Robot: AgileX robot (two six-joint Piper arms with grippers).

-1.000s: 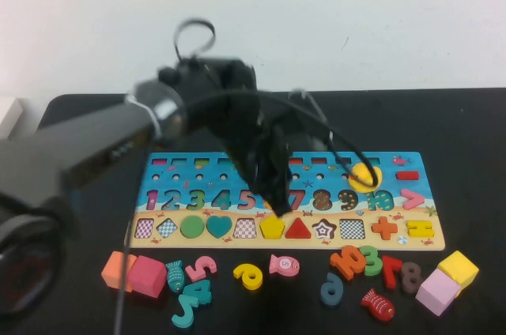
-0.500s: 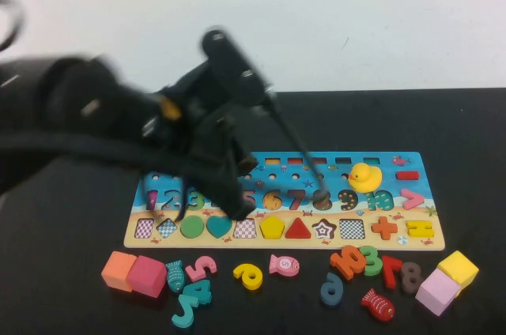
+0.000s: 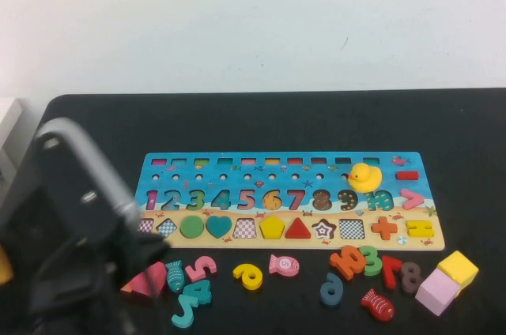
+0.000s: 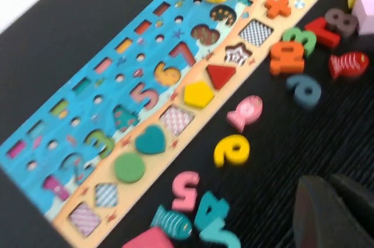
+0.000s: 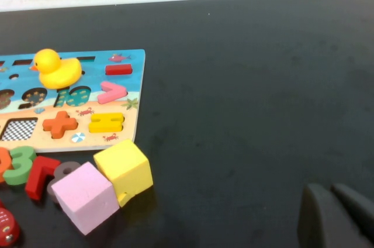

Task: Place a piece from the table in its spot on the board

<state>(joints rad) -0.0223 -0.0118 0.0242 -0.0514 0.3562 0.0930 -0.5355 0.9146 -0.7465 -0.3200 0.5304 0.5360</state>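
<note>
The yellow pentagon piece (image 3: pixel 272 227) lies flat in its place in the bottom row of the board (image 3: pixel 258 239), between a checkered square recess and the red triangle. It also shows in the left wrist view (image 4: pixel 198 93). It covers the recess print. My left arm (image 3: pixel 71 256) fills the lower left of the high view. My left gripper (image 4: pixel 330 181) is shut and empty over the black table (image 3: pixel 316 122), in front of the board. My right gripper (image 5: pixel 330 188) is shut and empty over bare table, right of the board, out of the high view.
A yellow duck (image 3: pixel 364 175) stands on the board's right end. Loose pieces lie in front of the board: yellow 6 (image 3: pixel 248 275), pink fish (image 3: pixel 284 264), several numbers, a red fish (image 3: pixel 378 304), a yellow cube (image 3: pixel 458 268) and a pink cube (image 3: pixel 437 291).
My left arm has pulled back from above the board's middle to the lower left. The pentagon has stayed in its place on the board.
</note>
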